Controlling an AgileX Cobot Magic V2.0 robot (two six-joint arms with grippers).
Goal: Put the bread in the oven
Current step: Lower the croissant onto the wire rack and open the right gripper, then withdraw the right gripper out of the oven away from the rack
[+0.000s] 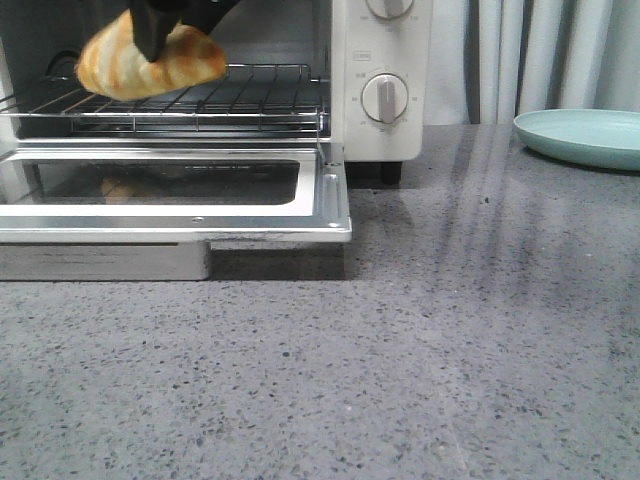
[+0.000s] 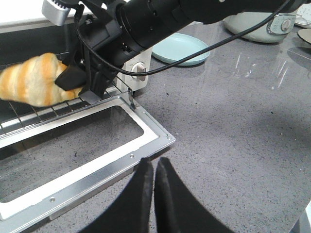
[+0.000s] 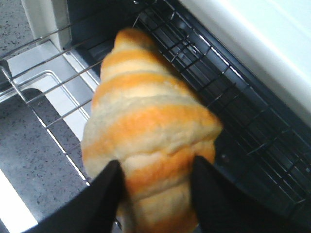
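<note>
The bread (image 1: 150, 62), a golden-orange roll with cream stripes, is held in my right gripper (image 1: 155, 40) just above the wire rack (image 1: 230, 95) of the white oven (image 1: 385, 80), at the oven's opening. The oven door (image 1: 330, 200) lies open and flat. In the right wrist view the black fingers (image 3: 109, 189) clamp the bread (image 3: 146, 126) on both sides over the rack (image 3: 228, 111). In the left wrist view the bread (image 2: 34, 80) and right arm (image 2: 146, 19) show over the door (image 2: 146, 126). My left gripper (image 2: 154, 167) is shut and empty, above the counter beside the door's corner.
A pale green plate (image 1: 585, 135) sits on the grey speckled counter to the right of the oven; it also shows in the left wrist view (image 2: 182, 48). A white appliance (image 2: 257, 22) stands farther back. Grey curtains (image 1: 540, 50) hang behind.
</note>
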